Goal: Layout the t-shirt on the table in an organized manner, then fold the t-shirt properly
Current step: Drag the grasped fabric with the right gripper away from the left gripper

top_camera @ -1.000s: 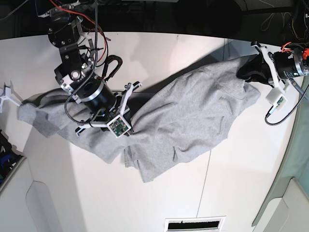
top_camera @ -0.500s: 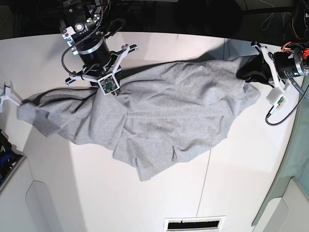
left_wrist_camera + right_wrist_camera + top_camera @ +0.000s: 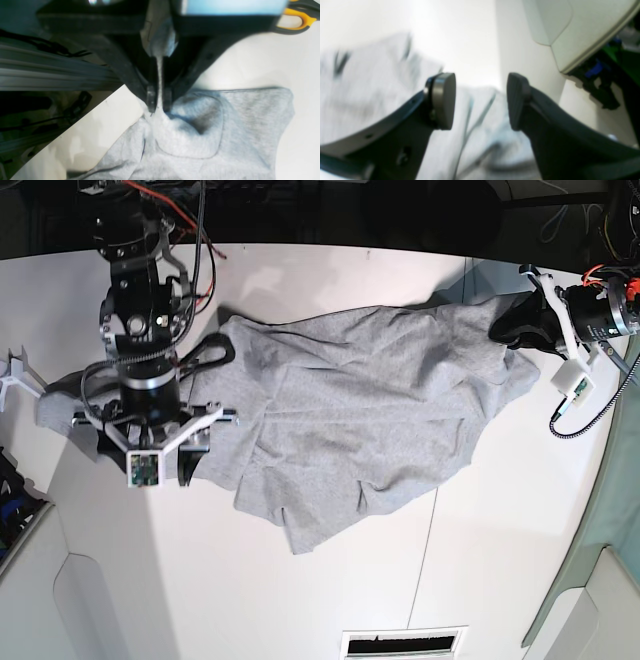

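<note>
The light grey t-shirt (image 3: 370, 410) lies crumpled across the white table (image 3: 300, 580), plain side up, with no lettering showing. My left gripper (image 3: 512, 328) at the far right is shut on a fold of the t-shirt's edge; in the left wrist view the gripper (image 3: 158, 101) has its jaws pinched on grey fabric (image 3: 190, 135). My right gripper (image 3: 146, 458) hovers over the shirt's left end. In the right wrist view the gripper (image 3: 481, 100) is open and empty, with blurred shirt fabric (image 3: 370, 82) beneath it.
A grey-green panel (image 3: 600, 510) borders the table on the right. A slotted vent (image 3: 405, 643) sits at the front edge. A white clamp (image 3: 15, 375) stands at the left edge. Orange-handled scissors (image 3: 297, 20) lie on the table beyond the left gripper.
My right gripper dragged a shirt fold toward the far edge, let go, and swung down to the shirt's left end. The shirt's upper part now lies flatter. The left arm has not moved.
</note>
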Robot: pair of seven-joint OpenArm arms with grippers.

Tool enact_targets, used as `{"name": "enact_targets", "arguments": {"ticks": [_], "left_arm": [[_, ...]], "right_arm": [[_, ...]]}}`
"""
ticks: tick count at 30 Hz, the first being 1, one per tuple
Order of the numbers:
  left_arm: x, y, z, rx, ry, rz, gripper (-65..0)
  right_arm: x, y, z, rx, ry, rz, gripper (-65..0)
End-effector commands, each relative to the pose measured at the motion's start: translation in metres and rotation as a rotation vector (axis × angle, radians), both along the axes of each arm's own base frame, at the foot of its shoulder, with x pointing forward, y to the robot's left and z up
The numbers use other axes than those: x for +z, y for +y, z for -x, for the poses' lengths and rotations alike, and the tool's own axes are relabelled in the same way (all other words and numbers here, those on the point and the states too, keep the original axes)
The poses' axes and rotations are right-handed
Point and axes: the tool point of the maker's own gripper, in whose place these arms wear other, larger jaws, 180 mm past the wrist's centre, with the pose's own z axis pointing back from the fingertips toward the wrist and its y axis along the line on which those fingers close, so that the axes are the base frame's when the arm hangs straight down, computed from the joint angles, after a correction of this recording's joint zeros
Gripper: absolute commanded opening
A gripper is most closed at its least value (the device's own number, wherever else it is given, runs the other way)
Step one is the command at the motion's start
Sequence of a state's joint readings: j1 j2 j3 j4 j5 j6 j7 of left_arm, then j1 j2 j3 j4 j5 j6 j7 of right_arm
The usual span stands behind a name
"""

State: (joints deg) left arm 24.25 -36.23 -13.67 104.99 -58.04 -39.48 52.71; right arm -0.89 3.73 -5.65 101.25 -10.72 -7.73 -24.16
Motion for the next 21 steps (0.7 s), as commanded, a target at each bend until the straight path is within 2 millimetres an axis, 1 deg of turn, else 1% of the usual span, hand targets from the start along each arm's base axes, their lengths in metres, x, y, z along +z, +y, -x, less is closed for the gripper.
{"name": "enact_targets", "arguments": {"ticks": [1,3,5,7,9,10,12,15,17,19,20,21], "left_arm": [[0.010,0.000,-0.005,-0.008,-0.034,0.011,-65.0],[0.010,0.000,-0.005,-0.008,-0.034,0.012,-65.0],[0.010,0.000,-0.005,-0.008,-0.034,0.015,-65.0],[0.010,0.000,-0.005,-0.008,-0.035,0.015,-65.0],[0.010,0.000,-0.005,-0.008,-0.035,0.016,-65.0],[0.010,0.000,-0.005,-0.008,-0.035,0.016,-65.0],[0.011,0.000,-0.006,-0.006,-0.040,0.019,-65.0],[0.013,-0.001,-0.008,-0.003,-0.049,0.024,-65.0],[0.013,-0.001,-0.008,-0.001,-0.053,0.027,-65.0],[0.014,-0.001,-0.009,-0.001,-0.057,0.029,-65.0],[0.014,-0.001,-0.009,-0.001,-0.057,0.029,-65.0],[0.014,-0.001,-0.009,-0.001,-0.058,0.029,-65.0]], "right_arm": [[0.014,-0.006,-0.017,-0.028,-0.051,-0.019,-32.9],[0.004,-0.013,-0.038,-0.038,-0.020,-0.046,-32.9],[-0.015,-0.015,-0.057,-0.019,0.034,-0.058,-32.9],[-0.037,-0.014,-0.070,0.015,0.095,-0.073,-32.9],[-0.064,-0.008,-0.075,0.058,0.171,-0.107,-32.9],[-0.077,-0.002,-0.075,0.091,0.211,-0.127,-32.9],[-0.104,0.008,-0.068,0.135,0.292,-0.143,-32.9],[-0.130,0.015,-0.053,0.158,0.365,-0.184,-32.9],[-0.138,0.020,-0.043,0.179,0.381,-0.203,-32.9],[-0.141,0.023,-0.039,0.191,0.374,-0.213,-33.2],[-0.140,0.024,-0.038,0.195,0.363,-0.212,-34.3],[-0.139,0.023,-0.038,0.195,0.360,-0.212,-36.7]]}}
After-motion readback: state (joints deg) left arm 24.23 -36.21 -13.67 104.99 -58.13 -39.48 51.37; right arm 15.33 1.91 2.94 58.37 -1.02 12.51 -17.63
